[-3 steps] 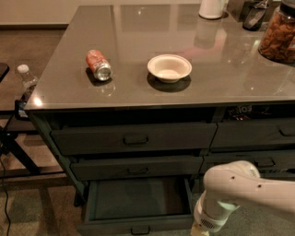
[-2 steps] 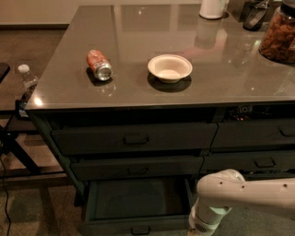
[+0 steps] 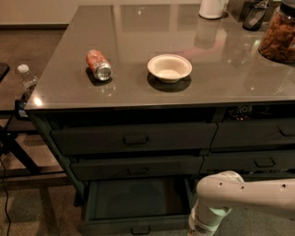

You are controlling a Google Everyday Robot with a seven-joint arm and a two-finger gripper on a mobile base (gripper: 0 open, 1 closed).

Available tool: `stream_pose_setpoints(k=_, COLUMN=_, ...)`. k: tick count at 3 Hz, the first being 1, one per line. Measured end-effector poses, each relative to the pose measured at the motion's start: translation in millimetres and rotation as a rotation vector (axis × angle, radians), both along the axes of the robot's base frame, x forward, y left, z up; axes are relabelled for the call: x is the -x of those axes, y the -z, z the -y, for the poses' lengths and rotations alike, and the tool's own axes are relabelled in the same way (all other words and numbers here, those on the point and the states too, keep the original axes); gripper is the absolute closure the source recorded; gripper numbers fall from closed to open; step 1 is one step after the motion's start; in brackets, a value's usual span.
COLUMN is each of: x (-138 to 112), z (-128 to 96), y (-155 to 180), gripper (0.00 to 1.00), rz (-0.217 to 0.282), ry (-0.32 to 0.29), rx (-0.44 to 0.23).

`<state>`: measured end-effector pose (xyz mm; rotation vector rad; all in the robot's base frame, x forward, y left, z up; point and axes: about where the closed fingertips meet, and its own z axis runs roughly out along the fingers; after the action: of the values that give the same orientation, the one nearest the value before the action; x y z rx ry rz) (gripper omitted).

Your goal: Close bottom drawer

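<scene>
The bottom drawer (image 3: pixel 138 199) is the lowest of three wide dark grey-green drawers on the left stack. It stands pulled out, its inside empty, its front (image 3: pixel 138 227) with a small dark pull at the lower edge of the camera view. My white arm (image 3: pixel 239 196) comes in from the right, and its wrist (image 3: pixel 203 221) sits by the drawer's right front corner. The gripper itself runs off the bottom edge and is out of view.
Two shut wide drawers (image 3: pixel 131 138) sit above the open one, with more drawers (image 3: pixel 253 136) to the right. On the counter (image 3: pixel 138 27) lie a tipped red can (image 3: pixel 98 64), a white bowl (image 3: pixel 169 67), a jar of snacks (image 3: pixel 279 30) and a white container (image 3: pixel 212 8). A plastic bottle (image 3: pixel 26 79) stands at left.
My arm has moved lower, closer to the open drawer's right front corner. The drawer stands as far out as before.
</scene>
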<state>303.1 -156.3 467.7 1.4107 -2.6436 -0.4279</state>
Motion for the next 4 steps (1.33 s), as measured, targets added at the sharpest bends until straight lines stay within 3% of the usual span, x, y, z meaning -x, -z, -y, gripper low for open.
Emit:
stream_pose_setpoints(k=1, x=9, z=3, y=36, gripper=1.00, rz=-0.028, ry=0.045, rx=-0.011)
stream_pose_setpoints(k=2, x=16, z=12, y=96, gripper=1.00, rz=-0.064, ry=0.120, rx=-0.019)
stream_pose_setpoints(k=3, x=11, z=21, y=181, gripper=1.00, rz=-0.099, ry=0.200, rx=-0.028)
stream_pose_setpoints(k=4, x=11, z=21, y=181, gripper=1.00, rz=-0.100, ry=0.200, rx=-0.029)
